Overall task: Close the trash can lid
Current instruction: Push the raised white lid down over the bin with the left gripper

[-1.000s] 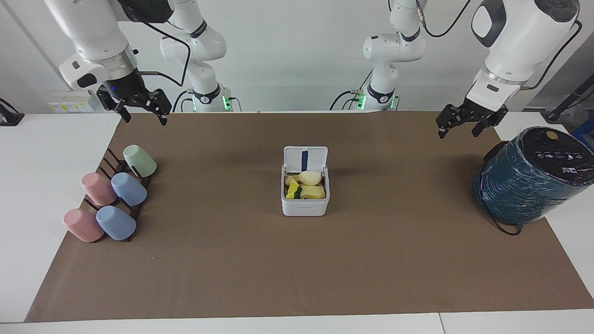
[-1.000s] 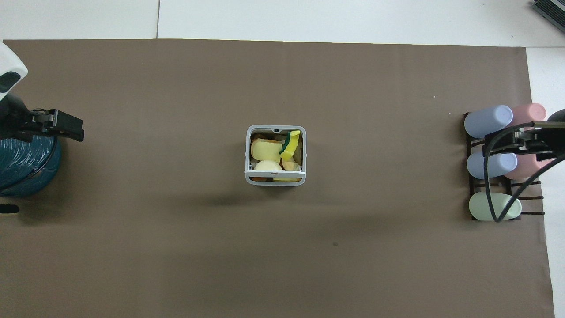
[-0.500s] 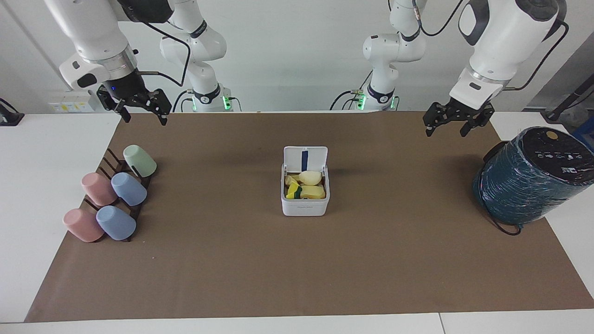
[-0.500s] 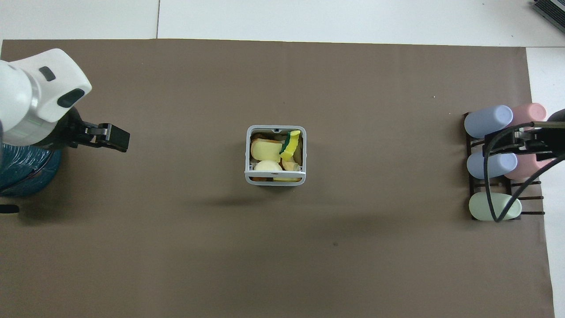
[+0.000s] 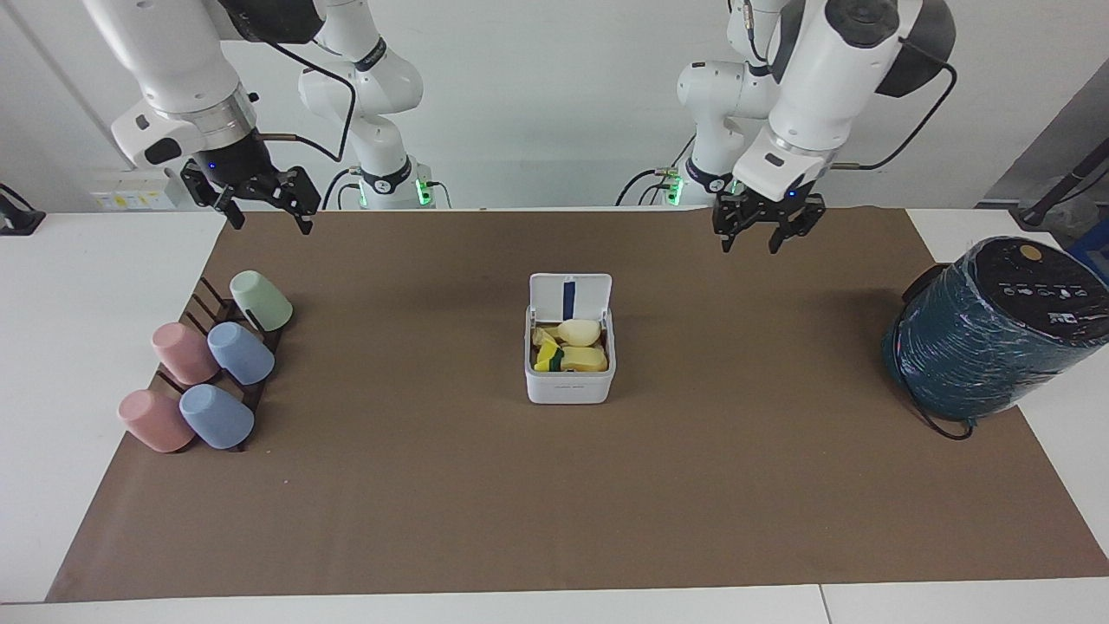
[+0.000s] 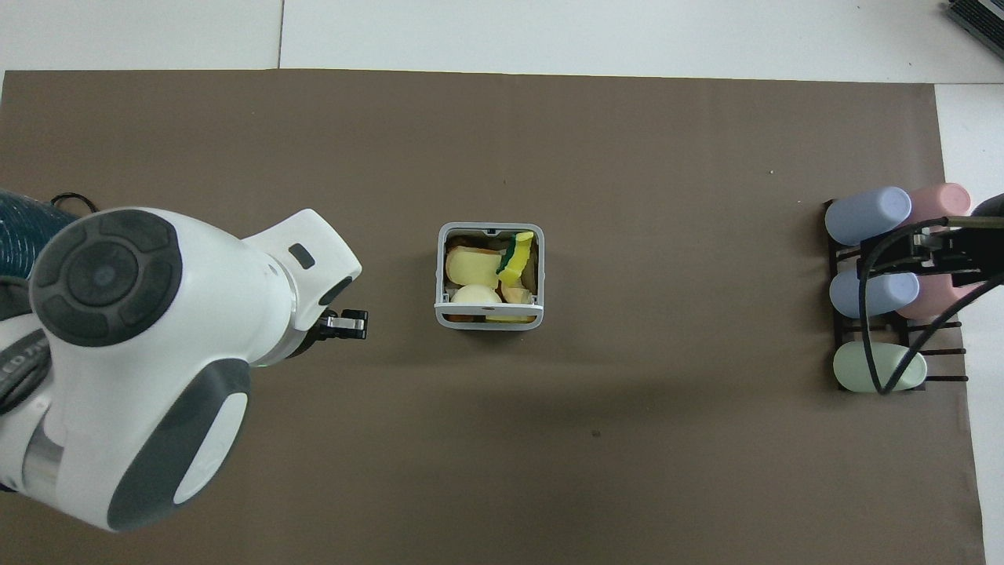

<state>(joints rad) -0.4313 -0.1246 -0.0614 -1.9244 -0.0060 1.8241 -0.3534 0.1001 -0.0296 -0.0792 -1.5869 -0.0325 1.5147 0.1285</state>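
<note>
The trash can (image 5: 569, 386) is a small white box in the middle of the brown mat, also in the overhead view (image 6: 441, 267). It holds yellow and cream scraps. Its lid (image 5: 570, 298) stands open and upright on the side nearer to the robots, blue strip showing; from overhead the lid (image 6: 489, 316) is seen edge-on. My left gripper (image 5: 762, 239) is closing and empty in the air, toward the left arm's end from the can; it also shows in the overhead view (image 6: 350, 324). My right gripper (image 5: 270, 220) waits open above the cup rack; overhead it (image 6: 919, 255) covers the cups.
A big dark teal wrapped cylinder (image 5: 988, 338) stands at the left arm's end of the table, partly hidden overhead (image 6: 23, 227). A dark rack with several pastel cups (image 5: 208, 373) sits at the right arm's end, also overhead (image 6: 867, 218).
My left arm has swung from over the teal cylinder toward the trash can, its gripper now closing. The right arm, can and lid have not moved.
</note>
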